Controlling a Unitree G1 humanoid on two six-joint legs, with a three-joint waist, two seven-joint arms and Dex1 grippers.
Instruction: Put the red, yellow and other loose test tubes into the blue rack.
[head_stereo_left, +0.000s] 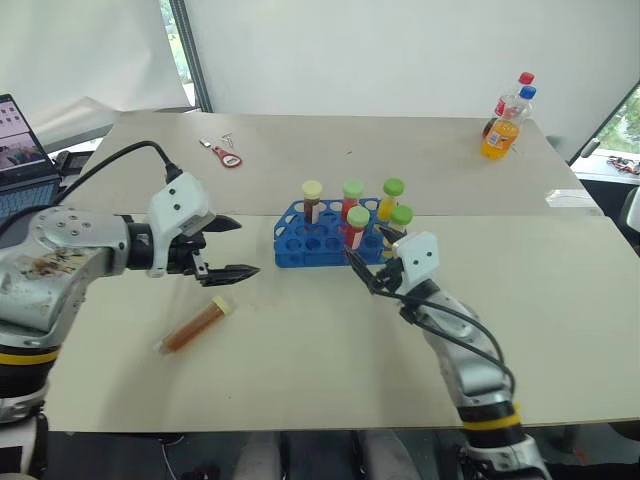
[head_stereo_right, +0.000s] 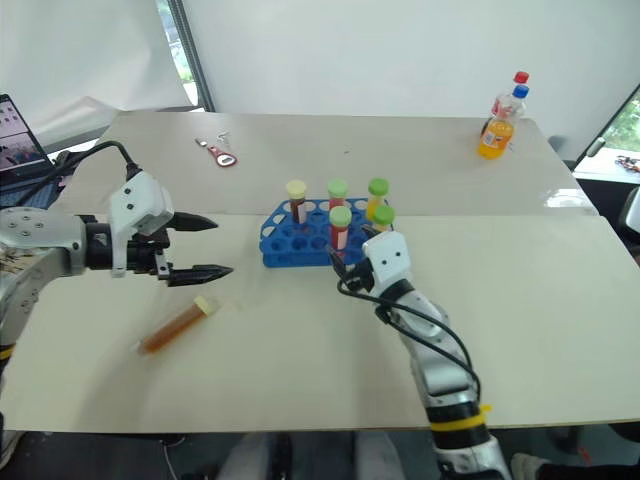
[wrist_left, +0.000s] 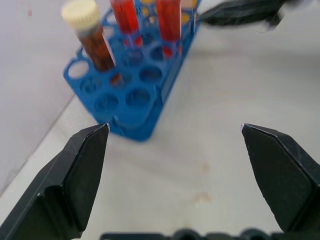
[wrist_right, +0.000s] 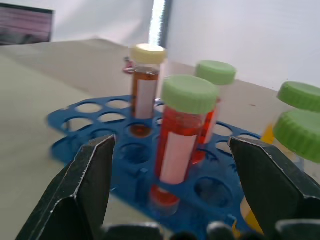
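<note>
Evidently the right gripper (head_stereo_left: 372, 268) stands spread just in front of the blue rack (head_stereo_left: 292, 250), its fingers either side of a red tube with green cap (wrist_right: 183, 145) that stands in a hole, gripped by nothing. Five tubes stand upright in the rack. One brown-orange tube (head_stereo_left: 196, 326) lies loose on the table (head_stereo_left: 330, 370) below the left gripper (head_stereo_left: 222, 250), whose fingers are spread, seemingly ready for it. Tube labels look blank.

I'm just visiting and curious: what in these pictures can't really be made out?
- Laptop: cut off by the left eye view's edge.
- Small tool on the far table: too small to identify.
- Bottles: labels too small.
- Blue rack: its far end is hidden behind the tubes, right wrist view.
</note>
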